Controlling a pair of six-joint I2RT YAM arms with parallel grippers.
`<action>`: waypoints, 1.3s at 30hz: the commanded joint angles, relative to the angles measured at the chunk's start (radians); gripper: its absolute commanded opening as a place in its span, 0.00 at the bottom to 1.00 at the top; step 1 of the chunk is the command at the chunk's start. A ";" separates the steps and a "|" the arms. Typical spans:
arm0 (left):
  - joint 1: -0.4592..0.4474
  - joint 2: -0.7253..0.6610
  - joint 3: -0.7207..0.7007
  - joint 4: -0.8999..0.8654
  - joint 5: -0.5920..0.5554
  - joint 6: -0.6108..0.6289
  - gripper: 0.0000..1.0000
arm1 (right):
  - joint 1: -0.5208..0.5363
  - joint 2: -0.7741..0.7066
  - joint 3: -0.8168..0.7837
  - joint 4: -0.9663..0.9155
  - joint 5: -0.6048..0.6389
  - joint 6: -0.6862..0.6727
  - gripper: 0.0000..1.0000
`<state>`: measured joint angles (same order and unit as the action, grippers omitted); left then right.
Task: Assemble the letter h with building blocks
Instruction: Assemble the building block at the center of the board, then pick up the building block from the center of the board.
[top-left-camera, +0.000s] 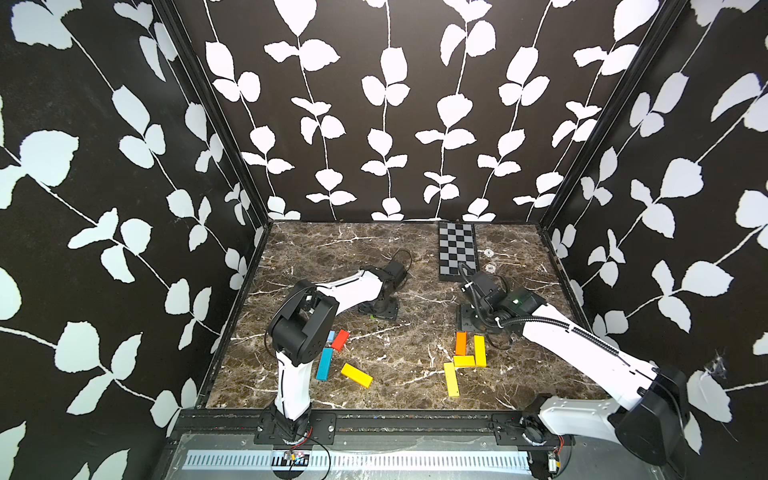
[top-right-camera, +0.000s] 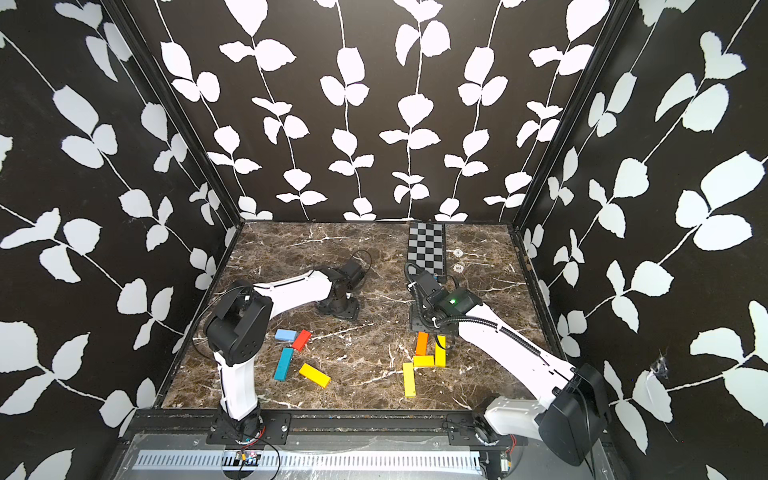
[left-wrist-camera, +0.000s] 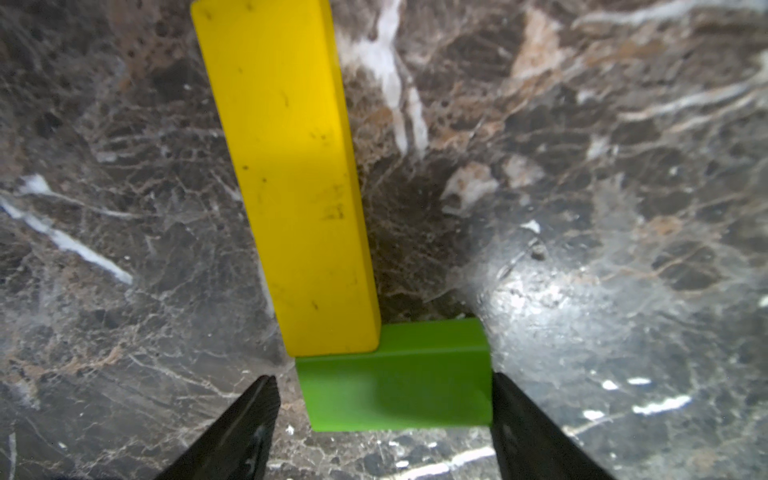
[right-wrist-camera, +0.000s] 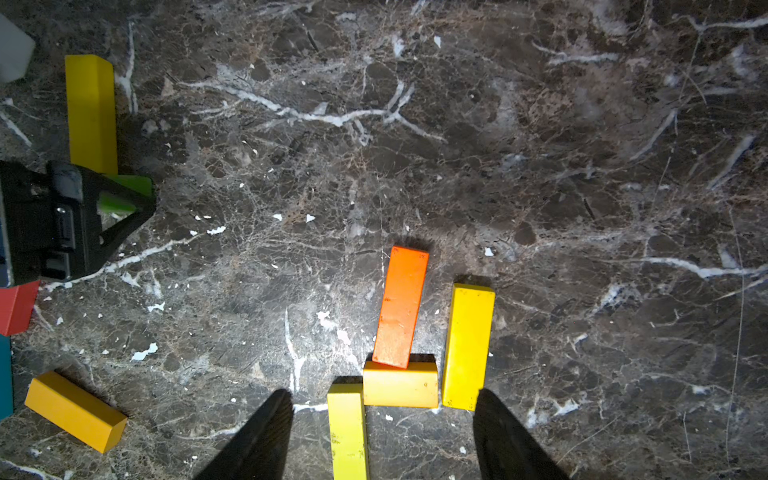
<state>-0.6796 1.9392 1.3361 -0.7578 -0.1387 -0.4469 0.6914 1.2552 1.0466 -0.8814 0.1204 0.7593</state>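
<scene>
Left tool (left-wrist-camera: 382, 377), jaws spread, is straddling without gripping the short glossy green block (left-wrist-camera: 395, 386), which is lying against the end of a long yellow bar (left-wrist-camera: 286, 174), likely forming a corner. Right tool (right-wrist-camera: 381, 392) is hovering open, empty.

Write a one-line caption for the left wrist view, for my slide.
Left gripper open around a short green block touching the end of a long yellow block on a marble table.

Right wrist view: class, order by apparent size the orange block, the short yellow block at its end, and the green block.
1. orange block
2. short yellow block
3. green block, mostly hidden behind the left claw, so its full size is unsure.
</scene>
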 joint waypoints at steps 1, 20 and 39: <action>-0.001 -0.014 0.021 -0.031 -0.002 0.007 0.80 | 0.002 -0.013 0.009 -0.025 0.022 0.016 0.68; -0.005 -0.274 -0.056 -0.119 -0.141 -0.085 0.87 | 0.003 0.000 0.049 -0.033 0.012 -0.026 0.69; 0.015 -0.538 -0.507 -0.055 -0.083 -0.194 0.81 | 0.226 0.231 0.145 0.041 0.014 -0.042 0.69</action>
<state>-0.6724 1.3853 0.8490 -0.8547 -0.2337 -0.6067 0.9146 1.4948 1.1595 -0.8383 0.1162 0.7063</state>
